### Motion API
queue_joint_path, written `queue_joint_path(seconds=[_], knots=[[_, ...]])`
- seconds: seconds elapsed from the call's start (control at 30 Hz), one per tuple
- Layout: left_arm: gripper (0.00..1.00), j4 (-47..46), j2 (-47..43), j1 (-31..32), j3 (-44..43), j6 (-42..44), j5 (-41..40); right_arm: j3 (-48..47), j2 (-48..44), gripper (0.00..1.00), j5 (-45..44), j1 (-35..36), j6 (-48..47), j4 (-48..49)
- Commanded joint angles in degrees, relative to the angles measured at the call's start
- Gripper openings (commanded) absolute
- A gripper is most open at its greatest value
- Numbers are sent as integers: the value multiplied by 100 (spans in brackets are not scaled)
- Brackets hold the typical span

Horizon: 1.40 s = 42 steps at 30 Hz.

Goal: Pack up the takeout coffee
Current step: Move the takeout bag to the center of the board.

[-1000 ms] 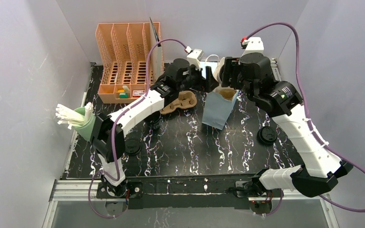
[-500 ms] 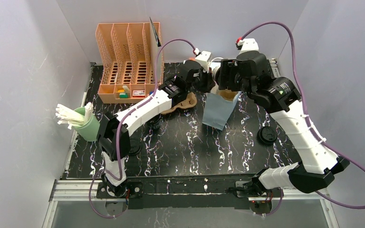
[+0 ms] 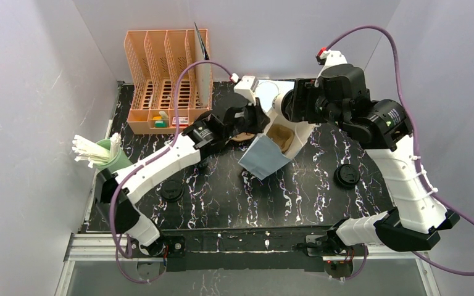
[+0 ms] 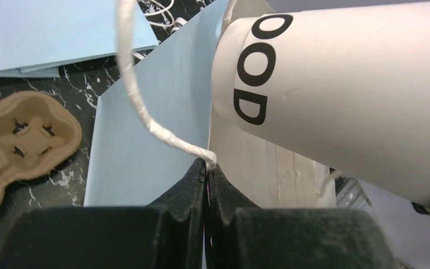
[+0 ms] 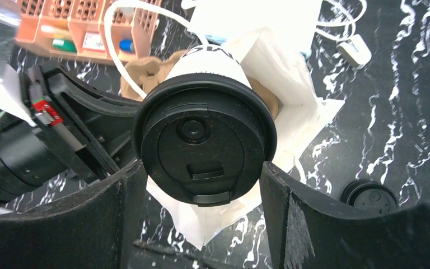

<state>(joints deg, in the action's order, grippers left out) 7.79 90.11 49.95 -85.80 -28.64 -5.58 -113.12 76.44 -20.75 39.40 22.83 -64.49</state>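
coffee cup (image 5: 204, 147): white side, black letters, round black lid | right gripper (image 5: 201, 168): clasping coffee cup | left gripper (image 4: 207, 168): pinched tight on white handle (image 4: 129, 61) of light-blue bag (image 4: 140, 140)

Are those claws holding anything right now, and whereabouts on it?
The left gripper pinches the blue bag where its handle joins; the right gripper clasps the coffee cup by its black lid.

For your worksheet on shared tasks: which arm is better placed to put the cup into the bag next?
Right: the right gripper holds the lidded cup over the open bag; the left gripper is shut on the bag's handle.
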Motion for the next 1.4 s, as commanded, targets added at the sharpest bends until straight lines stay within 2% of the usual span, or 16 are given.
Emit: queue_joint_path(seconds=[0.0,0.1,0.23,0.37,0.47,0.6,0.67,0.73,0.87,0.93,1.23,1.37], knots=[[1,-496,-701,115,721,-671,-380,-55,-16,33,644,18,158,-440],[4,-719,-883,111,1093,-661,-586,-101,-200,33,971,15,102,-140],[4,-197,-756,81,855,-559,-756,-418,-370,31,796,18,111,-59],[3,190,-918,-2,888,-561,-882,-254,-758,30,-378,21,135,75],[3,468,-1149,-84,962,-589,-900,-193,-982,24,-1472,20,-57,137],[2,876,-1577,-142,1079,-624,-1017,-78,-770,22,-2054,15,-1,-260],[2,1035,-1883,-157,1203,-594,-1143,327,-680,23,-1832,22,192,-405],[2,1206,-2148,-178,1347,-536,-1340,1021,-748,25,-1311,21,371,-269],[2,1599,-2596,-293,1605,-475,-1611,2377,-1010,26,-837,21,711,-6],[2,1711,-2800,-332,1753,-490,-1657,2770,-1032,26,-510,20,782,32],[0,1167,-3572,-381,2511,-851,-1506,3584,-486,25,1279,-57,467,233],[0,1096,-3521,-381,2486,-962,-1318,3744,-95,25,1602,-169,293,480]])
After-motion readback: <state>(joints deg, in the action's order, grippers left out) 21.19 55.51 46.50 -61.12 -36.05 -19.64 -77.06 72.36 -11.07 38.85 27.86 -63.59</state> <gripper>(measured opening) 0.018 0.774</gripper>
